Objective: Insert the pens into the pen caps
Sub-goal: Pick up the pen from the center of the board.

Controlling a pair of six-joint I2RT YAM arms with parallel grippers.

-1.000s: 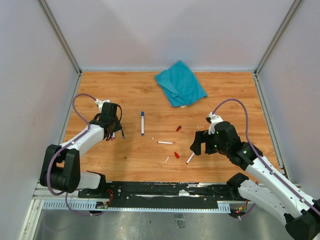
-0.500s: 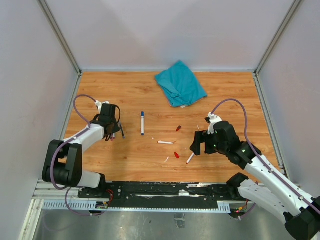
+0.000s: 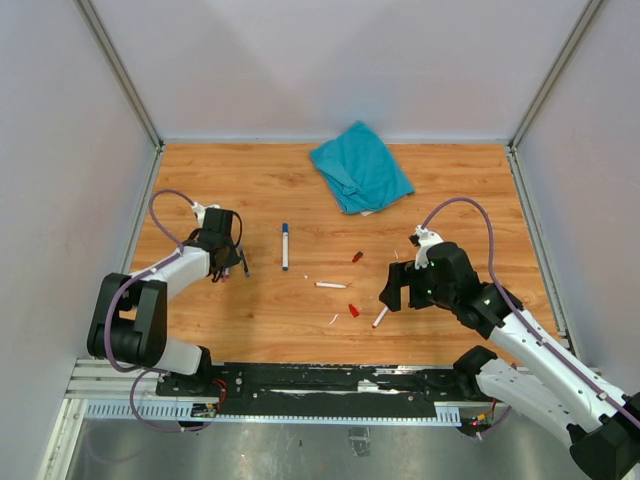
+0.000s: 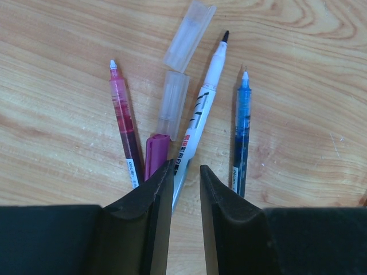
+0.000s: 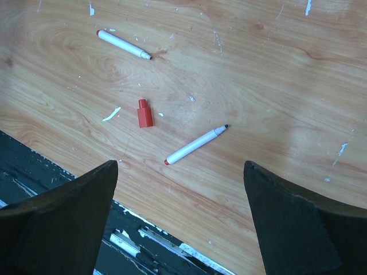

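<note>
In the left wrist view several pens lie fanned on the wood: a pink pen [image 4: 123, 123], a white pen [image 4: 199, 109] and a blue pen [image 4: 242, 129]. A purple cap [image 4: 155, 156] and two clear caps [image 4: 188, 37] lie among them. My left gripper [image 4: 185, 166] hangs low over the white pen's rear end, its jaws a narrow gap apart with that end showing between them. My right gripper [image 5: 179, 166] stands wide open above a white pen with a red end [image 5: 195, 145], next to a red cap [image 5: 144, 113]. Another white pen [image 5: 123, 44] lies farther off.
A teal cloth [image 3: 360, 165] lies crumpled at the back. A blue-capped pen [image 3: 284, 245] and a second red cap [image 3: 357, 257] rest mid-table. Small white scraps dot the wood. Grey walls close in the sides, and a black rail [image 3: 320, 385] runs along the near edge.
My left gripper's jaws have narrowed a little and the left wrist has shifted slightly. The right arm has hardly moved.
</note>
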